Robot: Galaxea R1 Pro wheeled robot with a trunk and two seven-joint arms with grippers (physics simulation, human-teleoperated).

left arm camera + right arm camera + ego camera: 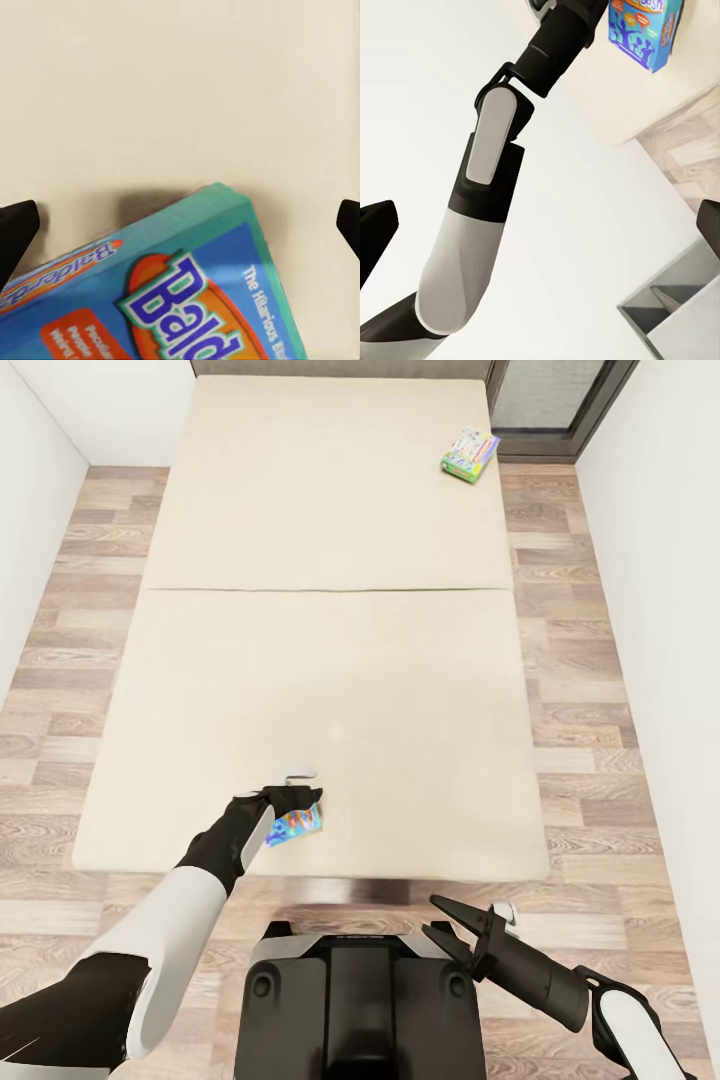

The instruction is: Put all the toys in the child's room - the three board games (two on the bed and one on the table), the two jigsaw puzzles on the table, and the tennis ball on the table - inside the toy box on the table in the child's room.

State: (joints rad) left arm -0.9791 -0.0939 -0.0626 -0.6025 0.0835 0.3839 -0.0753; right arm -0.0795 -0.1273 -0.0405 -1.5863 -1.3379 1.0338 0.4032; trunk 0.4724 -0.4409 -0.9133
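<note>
I have the base parked at the foot of the bed [330, 690], close enough that my left arm reaches over the near edge of the beige mattress without stretching. The left pincer [292, 792] sits at the near board game [297, 825], a blue and teal box with purple lettering on an orange oval lying close to the mattress edge. In the left wrist view that box [172, 292] is tilted up off the mattress with a shadow under its raised corner, and the finger tips stand at the far edges of the picture. That reads to me as jaws spread wide around the box, but whether they press on it I cannot tell. I judge this to be the pick-up of the first bed game, taken first because it lies nearest. The other board game [470, 454], pale green with busy print, lies well apart at the far right corner near the window; I expect I would have to drive round the bed for it. My right pincer [452, 923] hangs idle over the floor beside the trunk, jaws wide and holding nothing, kept low and clear so it does not crowd the left arm [495, 172].
</note>
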